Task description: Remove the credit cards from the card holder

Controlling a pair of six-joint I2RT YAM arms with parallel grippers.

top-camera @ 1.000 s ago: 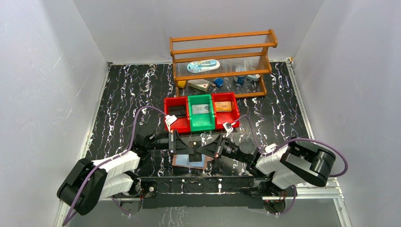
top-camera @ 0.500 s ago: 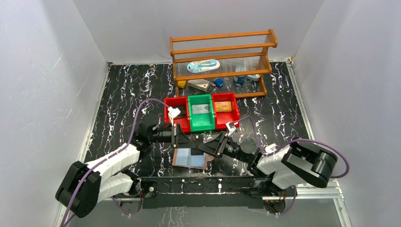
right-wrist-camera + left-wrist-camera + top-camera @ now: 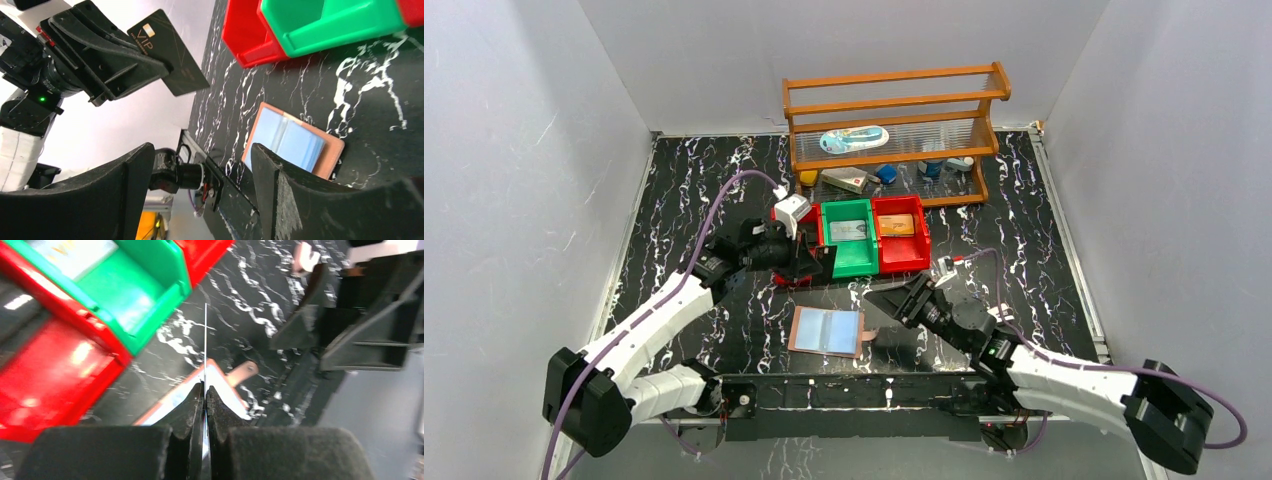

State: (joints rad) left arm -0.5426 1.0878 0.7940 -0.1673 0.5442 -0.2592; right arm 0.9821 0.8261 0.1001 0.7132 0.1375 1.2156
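Tabletop (image 3: 684,190) black, white-veined; walls (image 3: 524,150) grey.

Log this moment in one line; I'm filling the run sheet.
left gripper: shut on black card, in air near red bin | right gripper: open, empty | wallet: open on table

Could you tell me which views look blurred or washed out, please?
Left wrist view: the green bin and red bin are soft, with glare patches on the red; right wrist view: crisp, the black card shows legible lettering, background blown out; top view: sharp, evenly lit.
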